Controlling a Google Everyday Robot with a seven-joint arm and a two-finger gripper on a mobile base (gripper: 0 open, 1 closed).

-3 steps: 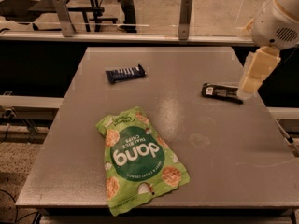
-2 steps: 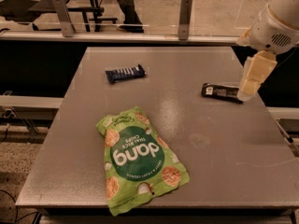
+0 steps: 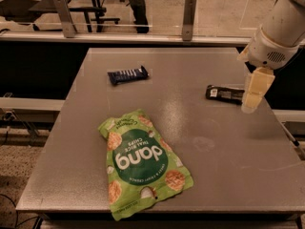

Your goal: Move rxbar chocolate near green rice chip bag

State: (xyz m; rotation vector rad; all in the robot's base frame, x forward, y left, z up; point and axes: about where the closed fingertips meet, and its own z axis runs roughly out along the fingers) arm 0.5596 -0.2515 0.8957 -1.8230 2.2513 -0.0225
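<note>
Item: rxbar (image 3: 223, 93) lying flat near the counter's (image 3: 214, 175) right edge, well apart from the bag (image 3: 143, 163); gripper (image 3: 249, 105) hovering at its right end (opening: cannot tell), possibly risking nudging it overboard.

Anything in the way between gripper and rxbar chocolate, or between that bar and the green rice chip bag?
Nothing visible. The gripper hangs at one end of the rxbar chocolate; only bare table lies between that bar and the green rice chip bag. The dark blue bar sits off that line.
</note>
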